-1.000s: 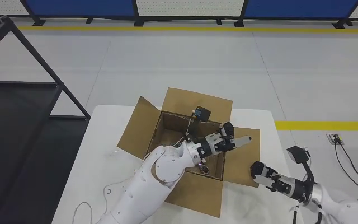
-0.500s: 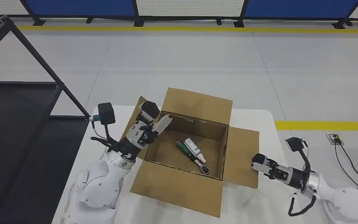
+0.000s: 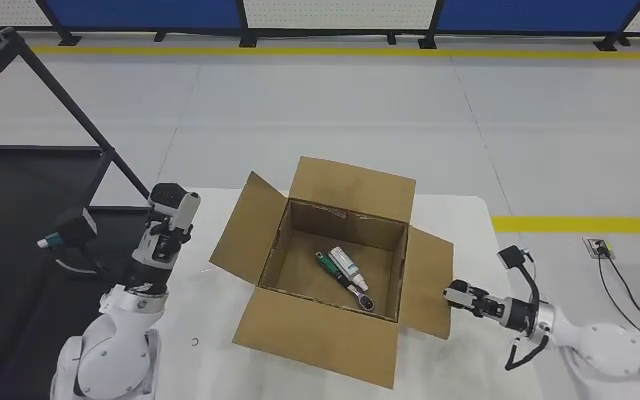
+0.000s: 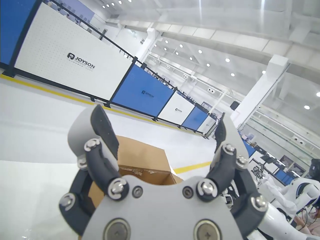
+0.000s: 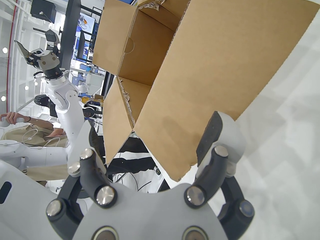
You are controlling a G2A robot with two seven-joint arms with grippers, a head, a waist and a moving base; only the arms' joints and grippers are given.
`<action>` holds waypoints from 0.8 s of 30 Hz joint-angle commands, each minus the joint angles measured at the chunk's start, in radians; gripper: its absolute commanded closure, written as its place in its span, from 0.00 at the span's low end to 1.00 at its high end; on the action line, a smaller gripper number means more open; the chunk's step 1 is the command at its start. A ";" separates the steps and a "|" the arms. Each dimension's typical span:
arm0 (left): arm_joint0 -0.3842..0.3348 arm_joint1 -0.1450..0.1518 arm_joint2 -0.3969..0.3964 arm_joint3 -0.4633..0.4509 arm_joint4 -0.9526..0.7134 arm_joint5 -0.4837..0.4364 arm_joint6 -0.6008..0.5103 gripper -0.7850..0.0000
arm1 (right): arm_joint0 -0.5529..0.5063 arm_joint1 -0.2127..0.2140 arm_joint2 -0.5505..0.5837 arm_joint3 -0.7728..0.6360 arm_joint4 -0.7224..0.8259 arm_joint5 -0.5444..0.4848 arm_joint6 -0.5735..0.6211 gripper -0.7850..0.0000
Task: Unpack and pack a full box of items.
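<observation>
The cardboard box stands open at the middle of the white table, with all four flaps folded outward; on its floor lie a green-handled ratchet, its metal head nearer the front wall, and a white tube just beside it; the two sit close together toward the box's right side, and the rest of the floor shows bare cardboard. The left gripper is held up over the table's left edge, well apart from the box and beyond its left flap; in the left wrist view its jaws are spread wide with nothing between them, the dark fingers point upward into the hall, and a corner of the box shows beyond them. The right gripper sits low at the outer edge of the right flap, on the table's right side; in the right wrist view its jaws are likewise released and wide apart, and the near corner of that flap reaches in between the two pads; whether either pad touches the cardboard cannot be told; past the flap that view looks into the open box and, farther off, at the other arm raised beside it.
</observation>
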 commanded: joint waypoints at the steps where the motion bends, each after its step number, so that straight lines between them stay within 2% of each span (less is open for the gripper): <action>1: 0.006 0.002 -0.016 0.005 -0.032 -0.003 0.008 0.00 | 0.008 0.000 -0.012 0.007 -0.004 0.002 -0.003 0.00; 7: 0.007 0.002 -0.019 0.009 -0.053 -0.008 0.013 0.00 | 0.024 0.001 -0.024 -0.006 -0.014 0.006 -0.059 0.00; 12: 0.007 0.002 -0.019 0.009 -0.053 -0.008 0.013 0.00 | 0.020 0.004 0.000 -0.150 -0.041 0.014 -0.132 0.00; 15: 0.007 0.002 -0.019 0.009 -0.053 -0.008 0.013 0.00 | 0.035 0.005 -0.014 -0.265 -0.093 0.063 -0.146 0.00; 18: 0.012 0.003 -0.026 0.007 -0.061 -0.002 0.024 0.00 | 0.090 0.004 -0.078 -0.352 -0.187 0.140 -0.134 0.00; 24: 0.073 0.008 -0.135 0.003 -0.114 0.001 0.102 0.00 | 0.305 -0.021 -0.335 -0.388 -0.462 0.294 -0.130 0.00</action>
